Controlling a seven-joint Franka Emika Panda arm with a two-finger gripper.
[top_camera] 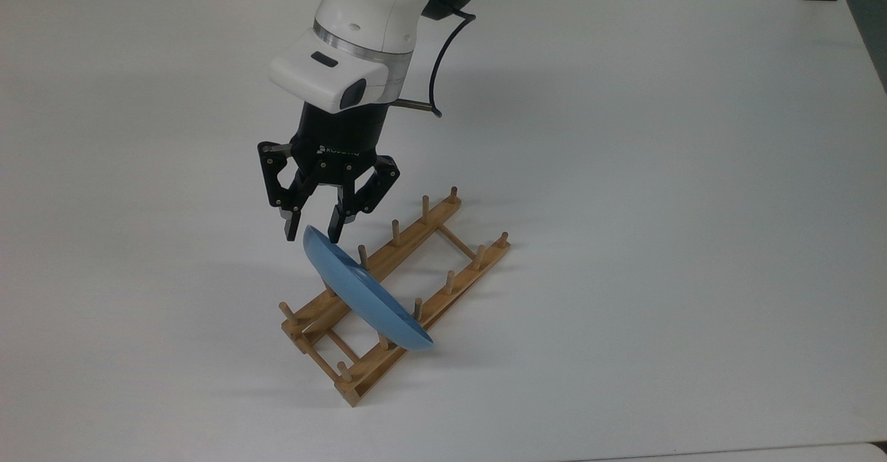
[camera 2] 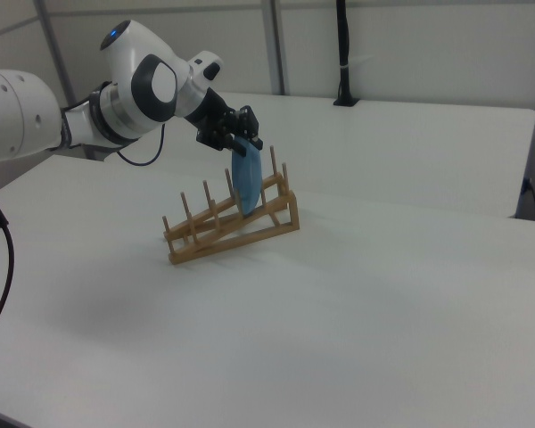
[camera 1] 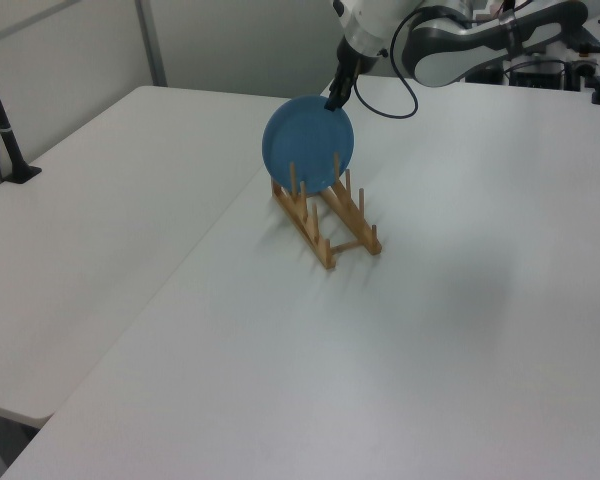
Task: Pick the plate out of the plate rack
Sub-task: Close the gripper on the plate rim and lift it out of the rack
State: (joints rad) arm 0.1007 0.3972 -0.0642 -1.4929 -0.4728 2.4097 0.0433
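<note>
- Between the pegs of the plate rack (top_camera: 398, 292), the light-blue plate (top_camera: 364, 289) is standing on edge, leaning a little, its lower rim tucked between the two rails.
- Around the plate's top rim, the claw (top_camera: 310, 230) is straddling the edge with one finger on each face; the fingers are standing at a narrow gap, apparently not yet pinched onto the rim.
- Behind the claw, the white arm (camera 2: 134, 89) is reaching in from the right view's left, angled down toward the rack.
- Under everything, the white bench (top_camera: 658, 206) is carrying the rack.
- Judging progress: the approach looks finished, while closing on the rim, lifting the plate clear of the pegs and carrying it away are all remaining.
</note>
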